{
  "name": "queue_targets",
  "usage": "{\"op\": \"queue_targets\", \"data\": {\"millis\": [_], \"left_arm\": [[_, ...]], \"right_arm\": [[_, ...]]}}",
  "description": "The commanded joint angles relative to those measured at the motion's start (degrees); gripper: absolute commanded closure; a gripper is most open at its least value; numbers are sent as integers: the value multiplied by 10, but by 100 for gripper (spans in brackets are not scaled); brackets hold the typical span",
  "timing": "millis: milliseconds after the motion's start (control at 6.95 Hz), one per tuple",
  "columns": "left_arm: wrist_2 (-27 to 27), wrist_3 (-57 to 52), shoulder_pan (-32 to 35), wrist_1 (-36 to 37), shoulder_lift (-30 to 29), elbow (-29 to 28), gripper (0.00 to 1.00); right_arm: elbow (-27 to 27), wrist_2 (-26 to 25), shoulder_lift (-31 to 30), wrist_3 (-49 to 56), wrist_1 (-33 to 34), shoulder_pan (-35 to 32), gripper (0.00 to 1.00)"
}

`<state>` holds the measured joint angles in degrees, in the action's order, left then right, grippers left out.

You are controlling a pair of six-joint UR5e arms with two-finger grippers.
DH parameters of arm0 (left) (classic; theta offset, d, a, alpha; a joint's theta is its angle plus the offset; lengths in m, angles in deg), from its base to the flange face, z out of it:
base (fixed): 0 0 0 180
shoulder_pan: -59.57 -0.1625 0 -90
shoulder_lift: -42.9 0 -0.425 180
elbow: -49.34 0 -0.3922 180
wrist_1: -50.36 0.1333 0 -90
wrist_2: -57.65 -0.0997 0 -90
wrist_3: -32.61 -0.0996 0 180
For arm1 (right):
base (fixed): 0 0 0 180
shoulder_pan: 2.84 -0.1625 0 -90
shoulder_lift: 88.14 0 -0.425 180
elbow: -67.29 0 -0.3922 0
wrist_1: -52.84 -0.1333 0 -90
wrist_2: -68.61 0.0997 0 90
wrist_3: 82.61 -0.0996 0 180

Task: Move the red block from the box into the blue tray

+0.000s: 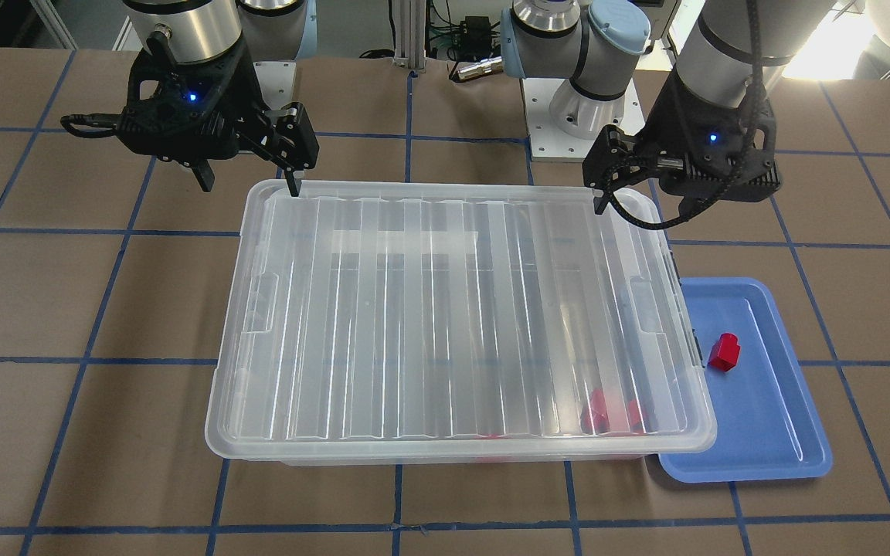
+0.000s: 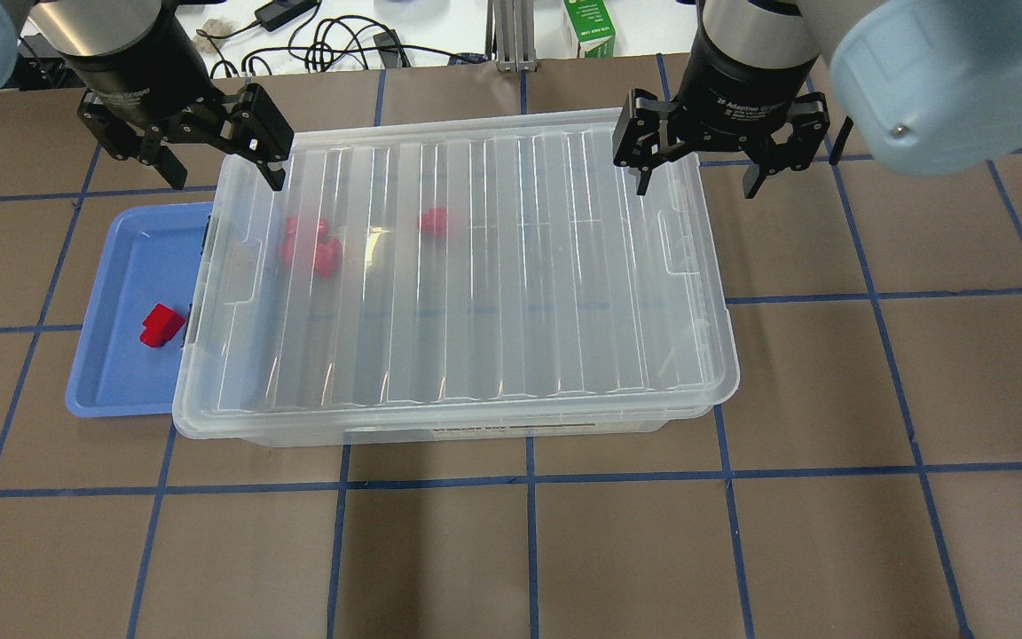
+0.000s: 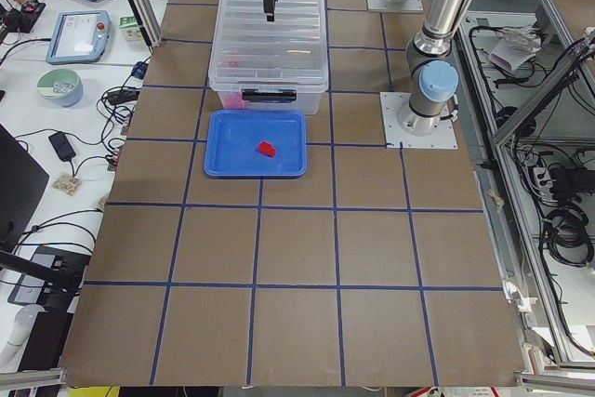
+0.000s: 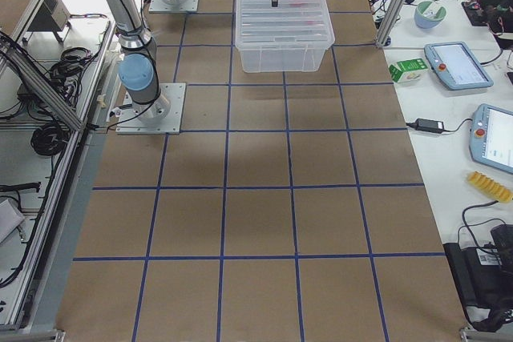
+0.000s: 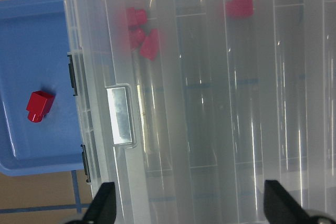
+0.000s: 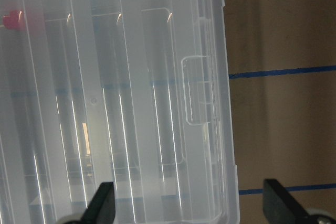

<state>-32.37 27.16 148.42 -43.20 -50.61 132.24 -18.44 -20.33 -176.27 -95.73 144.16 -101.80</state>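
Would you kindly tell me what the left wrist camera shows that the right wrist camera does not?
Only the left wrist view shows the blue tray with the red block lying in it. Both wrist views show bare table beside the box. Both show the box's ribbed lid with another red block blurred beneath.

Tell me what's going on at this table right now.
Two robot arms hang over the box, whose lid is on. The left gripper and the right gripper are both open and hold nothing. One red block lies in the blue tray beside the box. A few other red blocks show through the lid, inside the box.
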Motion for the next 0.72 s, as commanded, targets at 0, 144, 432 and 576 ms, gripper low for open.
{"op": "queue_targets", "data": {"millis": [0,144,432,576], "left_arm": [[-5,-10,-2,-1,5,9,0],[5,-26,-31,7,3,15,0],[4,-27,-45,7,-5,32,0],[6,-26,-40,7,-6,26,0]], "right_arm": [[0,0,0,0,0,0,0],[0,0,0,0,0,0,0],[2,0,-1,0,-1,0,0],[2,1,-1,0,0,0,0]]}}
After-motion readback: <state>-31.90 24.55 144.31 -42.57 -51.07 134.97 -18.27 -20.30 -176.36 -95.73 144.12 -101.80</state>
